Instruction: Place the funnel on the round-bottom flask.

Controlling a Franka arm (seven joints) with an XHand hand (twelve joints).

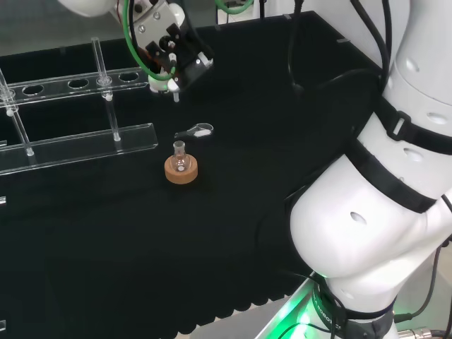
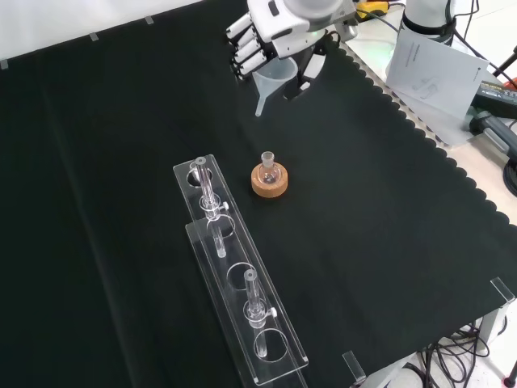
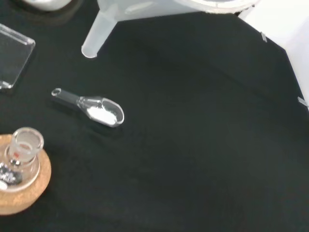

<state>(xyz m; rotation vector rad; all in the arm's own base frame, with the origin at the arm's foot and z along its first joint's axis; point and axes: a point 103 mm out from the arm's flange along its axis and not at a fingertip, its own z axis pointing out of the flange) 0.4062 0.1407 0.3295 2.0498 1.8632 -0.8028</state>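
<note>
The hand (image 2: 271, 28) held the funnel (image 2: 273, 81) by its cone, stem down, above the cloth's far edge. Light, slippery plastic, it probably needed that rim grip while its stem hung clear of the fragile flask (image 2: 268, 171) neck.

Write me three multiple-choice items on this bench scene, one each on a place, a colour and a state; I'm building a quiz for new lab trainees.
1. Where does the small clear round-bottom flask stand?
A. in the clear plastic rack
B. on the round tan cork ring
C. bare on the cloth

2. What colour is the powder in the small clear plastic scoop?
A. white
B. blue
C. red

3. What state is the translucent white funnel in?
A. seated in the flask
B. lying on the cloth
C. held in the hand above the cloth

Answers: 1 B, the front view shows the ring under the flask. 2 A, the wrist view shows a white heap. 3 C, the fingers curl round its cone.
</note>
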